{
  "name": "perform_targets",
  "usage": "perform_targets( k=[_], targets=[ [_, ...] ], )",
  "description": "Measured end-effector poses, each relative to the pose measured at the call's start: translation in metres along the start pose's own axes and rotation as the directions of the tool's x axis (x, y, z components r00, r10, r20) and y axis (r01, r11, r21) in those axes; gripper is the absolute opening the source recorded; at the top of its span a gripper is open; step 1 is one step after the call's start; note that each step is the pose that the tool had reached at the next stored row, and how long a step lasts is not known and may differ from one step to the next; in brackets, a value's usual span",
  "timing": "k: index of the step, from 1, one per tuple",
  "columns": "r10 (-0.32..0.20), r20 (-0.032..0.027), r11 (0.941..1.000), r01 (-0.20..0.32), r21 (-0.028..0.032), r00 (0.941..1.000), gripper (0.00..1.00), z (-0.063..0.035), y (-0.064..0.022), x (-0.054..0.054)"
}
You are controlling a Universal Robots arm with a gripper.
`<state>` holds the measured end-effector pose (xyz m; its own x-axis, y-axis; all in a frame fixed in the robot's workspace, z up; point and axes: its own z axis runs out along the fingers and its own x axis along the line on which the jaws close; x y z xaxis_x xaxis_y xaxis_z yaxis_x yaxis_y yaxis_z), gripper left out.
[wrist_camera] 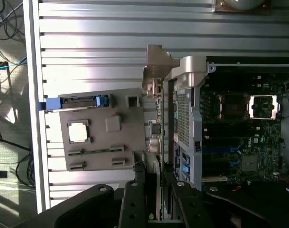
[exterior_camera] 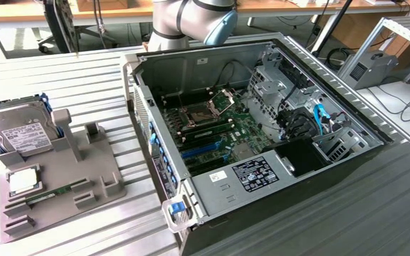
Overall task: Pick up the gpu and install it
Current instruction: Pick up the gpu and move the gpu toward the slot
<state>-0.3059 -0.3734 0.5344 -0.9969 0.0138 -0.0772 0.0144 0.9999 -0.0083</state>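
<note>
1. pincer (wrist_camera: 158, 192) of mine is clamped on the gpu (wrist_camera: 157, 128), card held thin edge-on, silver bracket (wrist_camera: 158, 64) at the far end.
2. gpu hangs in the air above the slatted table (wrist_camera: 87, 38), between the grey holder (wrist_camera: 101, 142) and the open pc case (wrist_camera: 187, 95).
3. holder carries a hard drive (exterior_camera: 23, 133), a cpu (exterior_camera: 23, 181), a memory stick (exterior_camera: 52, 193).
4. my arm (exterior_camera: 190, 18) shows behind the case in the exterior view.

The gpu (wrist_camera: 159, 142) juts ahead of the jaws, bracket (wrist_camera: 158, 61) foremost; close on one side rises the case (wrist_camera: 185, 95) wall, with its open bay clear over the board (wrist_camera: 239, 137); on the other side lies the tray (wrist_camera: 99, 142); ahead, bare worktop (wrist_camera: 97, 42).
</note>
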Motion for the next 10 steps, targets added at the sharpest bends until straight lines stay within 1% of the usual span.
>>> perform_targets(
  k=[5,10],
  targets=[
    [0.000,-0.0002,1.0000,0.000,-0.0007,1.0000,0.26,-0.0005,-0.0002,0.0000],
    [0.000,0.0000,1.0000,0.000,-0.0013,1.0000,0.26,-0.0001,-0.0044,0.0000]
  ],
)
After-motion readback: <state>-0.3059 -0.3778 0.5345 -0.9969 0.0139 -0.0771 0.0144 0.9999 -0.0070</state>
